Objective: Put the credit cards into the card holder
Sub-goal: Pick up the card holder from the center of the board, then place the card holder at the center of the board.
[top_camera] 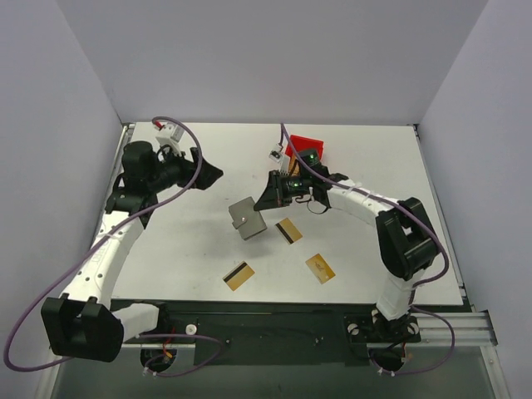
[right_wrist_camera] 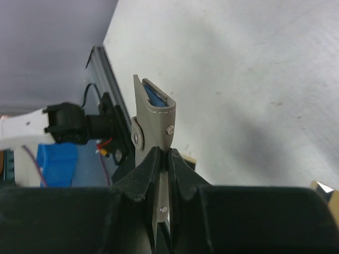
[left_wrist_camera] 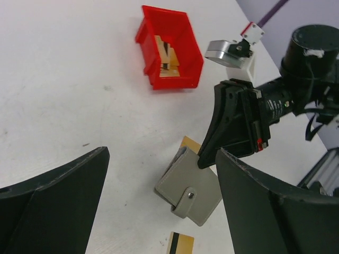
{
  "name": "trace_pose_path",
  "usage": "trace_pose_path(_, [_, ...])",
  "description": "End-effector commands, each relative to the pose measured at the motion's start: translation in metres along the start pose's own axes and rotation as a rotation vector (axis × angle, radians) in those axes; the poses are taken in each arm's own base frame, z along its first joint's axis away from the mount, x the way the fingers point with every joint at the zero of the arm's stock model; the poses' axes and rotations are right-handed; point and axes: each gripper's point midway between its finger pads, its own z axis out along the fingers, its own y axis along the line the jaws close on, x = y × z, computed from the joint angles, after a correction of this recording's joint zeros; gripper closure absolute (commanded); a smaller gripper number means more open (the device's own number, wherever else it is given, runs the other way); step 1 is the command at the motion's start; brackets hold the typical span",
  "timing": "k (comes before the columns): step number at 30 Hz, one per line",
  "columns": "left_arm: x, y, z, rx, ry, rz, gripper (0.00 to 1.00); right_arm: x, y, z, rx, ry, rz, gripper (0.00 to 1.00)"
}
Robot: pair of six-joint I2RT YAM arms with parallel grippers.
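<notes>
Card holder [top_camera: 247,219] pinched by the right gripper [top_camera: 270,198]; three credit cards [top_camera: 289,230] lie loose on the table [top_camera: 183,249].
Near mid-table the right gripper's jaws are clamped tight on one edge of the card holder, whose bluish pocket mouth points away from that wrist; it is clear of the table; as I judge it, the pinch needs to be firm and the mouth turned toward the left arm, so a card can slide in edge-first without the holder folding; the left gripper [top_camera: 209,174] stands wide and empty, well apart from the cards, and would best take the card just beside the holder first; count: three gold-tan cards, one card holder, one red bin [top_camera: 305,148] at the far side, holding something tan I cannot identify; two grippers.
</notes>
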Motion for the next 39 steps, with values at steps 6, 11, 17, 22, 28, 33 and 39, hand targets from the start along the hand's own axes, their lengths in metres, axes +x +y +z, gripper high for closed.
trace_pose_path(6, [0.026,-0.090,-0.013,0.405,0.135,0.161,0.07,0.005,0.102,-0.051,-0.333,0.077,-0.246,1.00])
trace_pose_path(11, [0.036,-0.108,-0.015,0.505,0.182,0.160,0.07,0.002,0.114,-0.066,-0.350,0.050,-0.282,1.00])
trace_pose_path(17, [0.045,-0.109,-0.015,0.527,0.217,0.159,0.07,0.002,0.132,-0.083,-0.400,0.034,-0.331,1.00])
trace_pose_path(22, [0.051,-0.118,-0.015,0.581,0.240,0.132,0.10,0.001,0.135,-0.087,-0.402,0.021,-0.347,1.00])
trace_pose_path(28, [0.057,-0.136,-0.016,0.712,0.300,0.081,0.32,0.000,0.134,-0.087,-0.401,0.019,-0.348,1.00])
trace_pose_path(33, [0.062,-0.144,-0.019,0.782,0.333,0.053,0.60,0.000,0.133,-0.087,-0.399,0.018,-0.349,1.00])
trace_pose_path(39, [0.064,-0.150,-0.019,0.814,0.349,0.033,1.00,-0.004,0.130,-0.088,-0.377,-0.001,-0.351,1.00])
